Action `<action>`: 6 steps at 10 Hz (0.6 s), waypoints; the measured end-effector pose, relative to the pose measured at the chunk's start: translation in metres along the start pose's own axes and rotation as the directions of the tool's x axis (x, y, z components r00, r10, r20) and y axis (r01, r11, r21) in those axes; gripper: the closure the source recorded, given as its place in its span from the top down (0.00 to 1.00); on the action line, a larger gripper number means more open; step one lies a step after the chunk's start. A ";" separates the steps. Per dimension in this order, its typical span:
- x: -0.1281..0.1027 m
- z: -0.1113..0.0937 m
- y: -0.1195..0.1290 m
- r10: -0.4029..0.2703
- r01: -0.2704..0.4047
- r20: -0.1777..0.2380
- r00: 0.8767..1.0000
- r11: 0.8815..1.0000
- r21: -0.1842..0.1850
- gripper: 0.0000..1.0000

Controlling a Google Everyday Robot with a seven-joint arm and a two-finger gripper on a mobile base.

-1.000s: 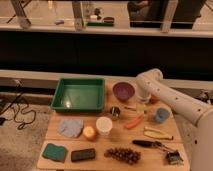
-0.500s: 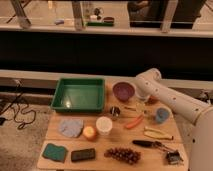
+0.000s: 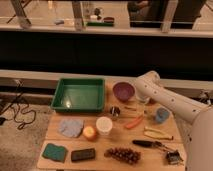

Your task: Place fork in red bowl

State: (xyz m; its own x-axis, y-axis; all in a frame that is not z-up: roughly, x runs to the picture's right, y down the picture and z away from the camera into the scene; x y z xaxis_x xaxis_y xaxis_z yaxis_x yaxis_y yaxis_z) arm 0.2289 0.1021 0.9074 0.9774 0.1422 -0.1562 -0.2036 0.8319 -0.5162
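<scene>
The fork (image 3: 131, 108) is a thin pale utensil lying on the wooden table (image 3: 165, 148), just in front of the purple bowl (image 3: 123, 91) and behind the orange carrot (image 3: 134, 122). My white arm reaches in from the right and bends down beside the purple bowl. The gripper (image 3: 142, 99) hangs there above the table's back edge, a little right of and behind the fork. It stands open and I see nothing in it. The red bowl is hidden; my arm covers the spot right of the purple bowl.
A green tray (image 3: 62, 97) fills the back left. Around the table lie a small metal can (image 3: 115, 111), white cup (image 3: 104, 125), blue cup (image 3: 161, 115), yellow banana (image 3: 157, 133), black-handled utensil (image 3: 145, 143), grapes (image 3: 122, 154), orange fruit (image 3: 90, 132), grey cloth (image 3: 71, 126) and green sponge (image 3: 55, 151).
My arm has shifted slightly left and down beside the purple bowl. The things on the table lie where they were.
</scene>
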 end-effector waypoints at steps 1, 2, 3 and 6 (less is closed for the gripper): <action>0.000 0.004 0.003 0.008 -0.008 0.010 1.000 0.999 -0.035 0.80; 0.001 0.007 0.005 0.013 -0.012 0.019 1.000 0.998 -0.060 0.80; 0.000 0.011 0.006 0.019 -0.016 0.040 0.999 0.996 -0.085 0.80; -0.002 0.018 0.006 0.015 -0.005 0.078 0.997 0.993 -0.117 0.80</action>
State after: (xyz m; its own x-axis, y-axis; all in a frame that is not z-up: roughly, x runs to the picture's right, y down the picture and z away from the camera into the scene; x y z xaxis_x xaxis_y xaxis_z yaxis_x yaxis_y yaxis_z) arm 0.2270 0.1164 0.9198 0.9758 0.1959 -0.0972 -0.2139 0.7626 -0.6105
